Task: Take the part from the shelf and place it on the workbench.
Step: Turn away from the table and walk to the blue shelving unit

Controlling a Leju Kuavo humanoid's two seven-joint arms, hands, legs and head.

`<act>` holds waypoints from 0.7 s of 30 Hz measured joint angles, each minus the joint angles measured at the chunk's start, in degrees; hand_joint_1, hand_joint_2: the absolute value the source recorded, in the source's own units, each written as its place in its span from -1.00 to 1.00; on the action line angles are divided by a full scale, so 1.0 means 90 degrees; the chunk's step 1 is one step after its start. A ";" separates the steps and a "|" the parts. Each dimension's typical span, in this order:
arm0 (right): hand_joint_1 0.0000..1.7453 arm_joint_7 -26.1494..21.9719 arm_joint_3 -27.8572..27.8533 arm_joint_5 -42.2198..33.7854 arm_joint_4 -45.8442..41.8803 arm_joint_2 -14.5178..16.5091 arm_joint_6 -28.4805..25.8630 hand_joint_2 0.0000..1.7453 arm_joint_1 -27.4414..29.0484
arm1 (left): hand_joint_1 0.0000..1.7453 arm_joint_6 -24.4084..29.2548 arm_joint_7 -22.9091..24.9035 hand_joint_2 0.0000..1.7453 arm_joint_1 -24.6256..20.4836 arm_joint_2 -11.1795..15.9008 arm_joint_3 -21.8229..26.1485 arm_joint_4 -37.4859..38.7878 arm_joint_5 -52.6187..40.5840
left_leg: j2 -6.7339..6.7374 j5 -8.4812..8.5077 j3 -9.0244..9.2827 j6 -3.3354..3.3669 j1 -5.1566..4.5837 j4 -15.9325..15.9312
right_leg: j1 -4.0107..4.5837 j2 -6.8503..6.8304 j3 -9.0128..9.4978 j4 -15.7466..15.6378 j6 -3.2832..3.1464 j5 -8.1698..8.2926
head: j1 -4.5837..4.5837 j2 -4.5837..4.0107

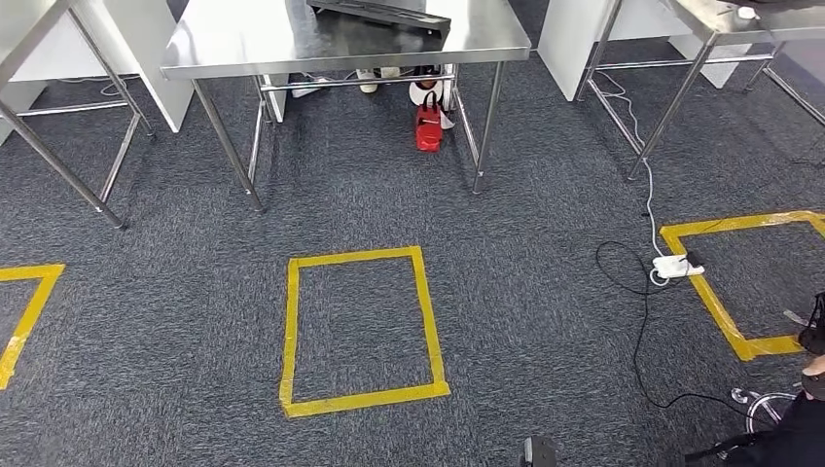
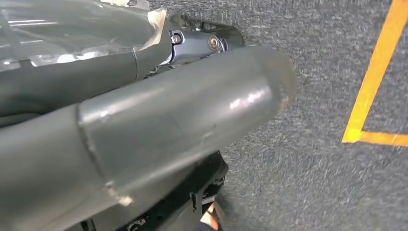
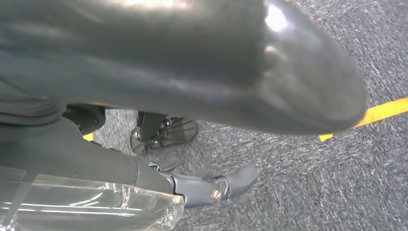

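Head view: a steel table (image 1: 292, 39) stands far centre, its surface cut off by the frame's far edge, a dark flat object (image 1: 384, 14) on it only partly visible. Beneath it sits a red item (image 1: 428, 128) (too small to identify). A yellow tape rectangle (image 1: 360, 331) marks the grey carpet (image 1: 175, 321) near centre; a white power strip (image 1: 671, 265) with black cable lies to the right. The part cannot be made out on any surface.

Left hand (image 2: 159, 120): the thick grey thumb blocks most of the wrist view; the fingers' state cannot be told. Right hand (image 3: 202, 82): likewise obscured, one dark finger (image 3: 226, 183) extended, nothing seen held; overall state cannot be told.
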 joint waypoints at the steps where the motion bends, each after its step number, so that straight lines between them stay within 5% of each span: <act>1: -1.00 0.0026 0.0000 0.0001 0.0000 0.0018 0.0021 -1.00 -0.0002 | -1.00 -0.0005 -0.0004 -1.00 -0.0001 -0.0002 0.0016 0.0001 0.0030 | 0.0016 -0.0009 0.0012 0.0012 -0.0019 -0.0035 | -0.0007 0.0048 -0.0027 -0.0002 0.0035 0.0021 | -0.0002 0.0000; 3: -1.00 0.0056 -0.0002 0.0002 0.0001 0.0038 0.0051 -1.00 0.0007 | -1.00 -0.0033 -0.0020 -1.00 -0.0003 -0.0022 0.0060 0.0001 0.0093 | 0.0178 0.0056 0.0017 0.0036 -0.0036 -0.0108 | -0.0008 0.0106 -0.0108 0.0004 0.0107 0.0049 | -0.0012 0.0001; 4: -1.00 0.0061 -0.0005 0.0001 0.0000 0.0044 0.0058 -1.00 0.0008 | -1.00 -0.0045 -0.0027 -1.00 -0.0003 -0.0031 0.0081 0.0001 0.0109 | 0.0258 0.0099 0.0019 0.0064 -0.0032 -0.0165 | 0.0002 0.0020 -0.0188 0.0104 0.0116 -0.0014 | -0.0004 0.0001; 7: -1.00 0.0068 -0.0015 -0.0001 -0.0001 0.0050 0.0073 -1.00 -0.0003 | -1.00 -0.0051 -0.0043 -1.00 0.0003 -0.0044 0.0123 0.0002 0.0123 | 0.0538 0.0179 -0.0013 0.0128 -0.0027 -0.0267 | 0.0007 -0.0389 -0.0708 0.1115 0.0070 -0.0568 | 0.0048 0.0000; 9: -1.00 0.0085 -0.0023 -0.0002 0.0000 0.0049 0.0091 -1.00 0.0012 | -1.00 -0.0042 -0.0042 -1.00 0.0013 -0.0044 0.0141 0.0004 0.0112 | 0.0736 0.0187 -0.0042 0.0128 -0.0040 -0.0263 | -0.0024 -0.0476 -0.1001 0.1828 0.0119 -0.0849 | 0.0061 0.0000; 10: -1.00 0.0115 -0.0027 0.0002 0.0001 0.0048 0.0109 -1.00 0.0026 | -1.00 -0.0021 -0.0035 -1.00 0.0017 -0.0044 0.0148 0.0005 0.0084 | 0.0831 0.0190 -0.0050 0.0125 -0.0043 -0.0260 | -0.0042 -0.0501 -0.0988 0.1899 0.0173 -0.0857 | 0.0062 0.0000; 12: -1.00 0.0193 -0.0029 0.0046 0.0001 0.0048 0.0170 -1.00 0.0046 | -1.00 0.0025 -0.0048 -1.00 0.0012 -0.0046 0.0150 0.0005 0.0012 | 0.0996 0.0191 -0.0046 0.0107 -0.0042 -0.0248 | -0.0074 -0.0632 -0.0551 0.1233 0.0298 -0.0609 | 0.0064 0.0000; 14: -1.00 0.0265 -0.0025 0.0135 -0.0001 0.0075 0.0242 -1.00 0.0014 | -1.00 0.0029 -0.0120 -1.00 -0.0018 -0.0044 0.0149 0.0004 0.0005 | 0.1134 0.0170 -0.0045 0.0051 -0.0078 -0.0204 | -0.0069 -0.0978 -0.0004 0.0291 0.0335 -0.0315 | 0.0074 0.0000; 16: -1.00 0.0361 -0.0011 0.0230 -0.0002 0.0139 0.0314 -1.00 -0.0040 | -1.00 0.0039 -0.0166 -1.00 -0.0096 -0.0037 0.0153 0.0004 0.0028 | 0.1257 0.0151 -0.0048 -0.0021 -0.0119 -0.0156 | -0.0038 -0.1136 0.0153 -0.0069 0.0265 -0.0182 | 0.0061 0.0000; 18: -1.00 0.0492 0.0015 0.0317 -0.0002 0.0202 0.0389 -1.00 -0.0058 | -1.00 0.0106 -0.0140 -1.00 -0.0188 -0.0033 0.0155 0.0003 0.0006 | 0.1326 0.0130 -0.0030 -0.0098 -0.0100 -0.0138 | -0.0067 -0.0980 0.0112 -0.0072 0.0168 -0.0135 | 0.0041 0.0000; 21: -1.00 0.0685 0.0113 0.0497 -0.0001 0.0310 0.0514 -1.00 -0.0078 | -1.00 0.0117 -0.0206 -1.00 -0.0221 -0.0026 0.0175 0.0001 0.0063 | 0.0797 -0.0293 -0.0211 -0.0213 -0.0033 0.0359 | -0.0154 -0.0748 0.0116 -0.0091 0.0010 -0.0050 | 0.0018 0.0000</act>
